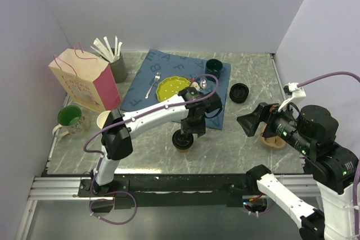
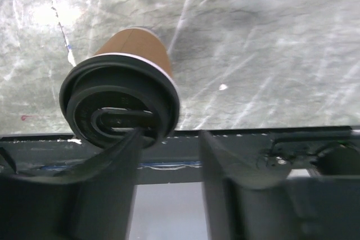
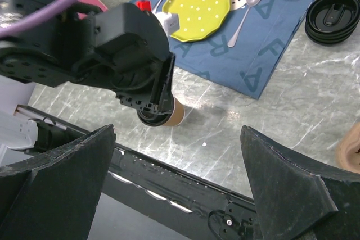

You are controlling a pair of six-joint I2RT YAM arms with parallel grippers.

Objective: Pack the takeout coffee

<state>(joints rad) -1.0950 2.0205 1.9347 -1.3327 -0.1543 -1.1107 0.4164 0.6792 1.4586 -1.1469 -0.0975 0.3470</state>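
top external view: grey marble-pattern table with a blue alphabet-print cloth at the back centre. a tan and pink paper bag with string handles stands upright left of the cloth. left gripper sits low, right over the takeout coffee, a small tan-brown paper cup with round black plastic lid. the cup is upright on bare table near the front edge, just in front of the cloth's near edge. left wrist view: the jaws are parted with an empty gap, the cup is off to the left of that gap, and the left finger overlaps the lid rim; nothing gripped. right gripper hangs well right of the cup, spread wide and holding nothing. a yellow dotted scalloped plate lies on the cloth. a stack of black plastic lids sits on bare table just right of the cloth.
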